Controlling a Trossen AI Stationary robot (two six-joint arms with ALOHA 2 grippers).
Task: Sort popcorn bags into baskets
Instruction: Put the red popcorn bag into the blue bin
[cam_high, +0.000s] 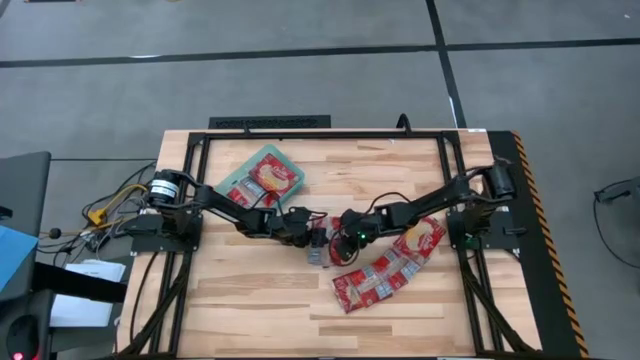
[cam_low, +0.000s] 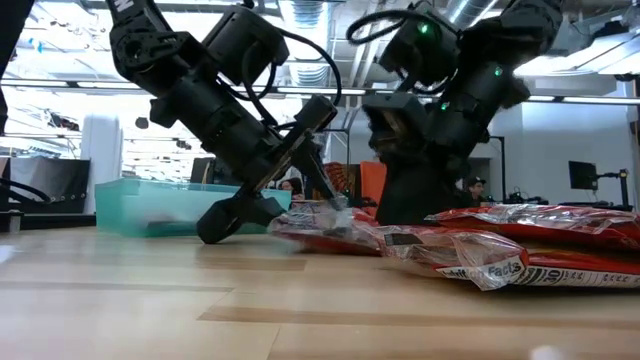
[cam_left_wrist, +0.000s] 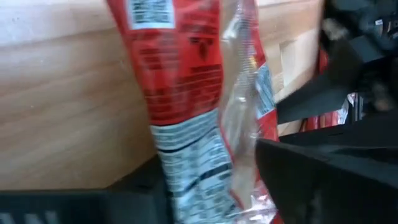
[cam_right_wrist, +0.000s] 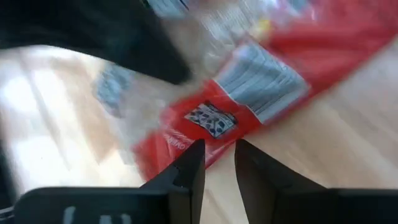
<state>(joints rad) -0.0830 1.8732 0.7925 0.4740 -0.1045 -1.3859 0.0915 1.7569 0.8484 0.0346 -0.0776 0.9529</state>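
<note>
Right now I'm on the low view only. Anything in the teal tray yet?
Observer: Yes. From above, the teal tray holds at least one popcorn bag, lying flat.
Operator: Which arm is which down here?
Observer: The left gripper reaches in from the tray side and the right gripper from the opposite side. They meet in the middle of the table at a single bag.
Operator: What's unsorted?
Observer: An overlapping row of bags on the table's right half, beside the right arm. I can't count them exactly.
</note>
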